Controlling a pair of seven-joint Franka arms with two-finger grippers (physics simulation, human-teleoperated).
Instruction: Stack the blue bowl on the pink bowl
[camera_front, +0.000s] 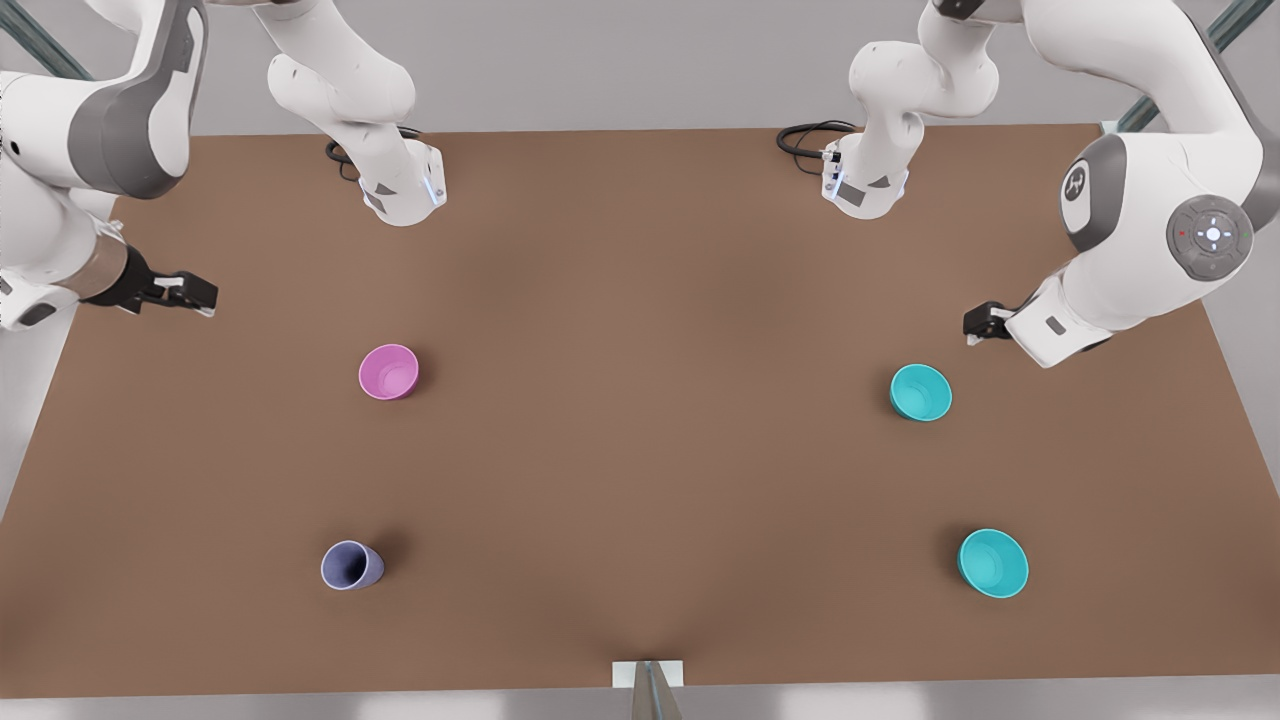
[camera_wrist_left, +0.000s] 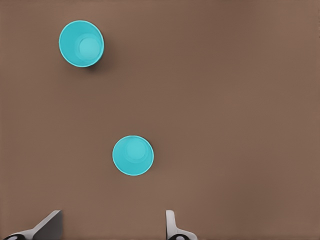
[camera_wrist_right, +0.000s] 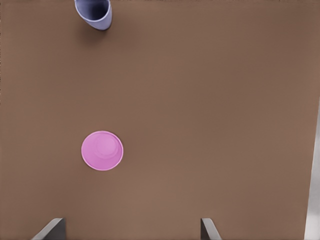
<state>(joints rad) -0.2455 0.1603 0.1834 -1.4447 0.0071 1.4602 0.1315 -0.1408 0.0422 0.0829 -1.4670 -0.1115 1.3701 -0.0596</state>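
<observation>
The blue bowl (camera_front: 920, 392) (camera_wrist_left: 133, 155) is a deep teal bowl standing upright on the table's right half in the front view. Upright on the left half is the pink bowl (camera_front: 388, 371) (camera_wrist_right: 102, 150). My left gripper (camera_front: 983, 321) (camera_wrist_left: 110, 231) hovers at the front view's right, a little behind the blue bowl, open and holding nothing. At the front view's left edge my right gripper (camera_front: 192, 292) (camera_wrist_right: 131, 231) is also open and holds nothing, well clear of the pink bowl.
A wider, paler turquoise bowl (camera_front: 992, 563) (camera_wrist_left: 81, 43) sits near the front right of the brown table (camera_front: 640, 450). A lavender-blue cup (camera_front: 351, 565) (camera_wrist_right: 93, 12) stands at the front left. Two arm bases (camera_front: 405, 190) stand at the back.
</observation>
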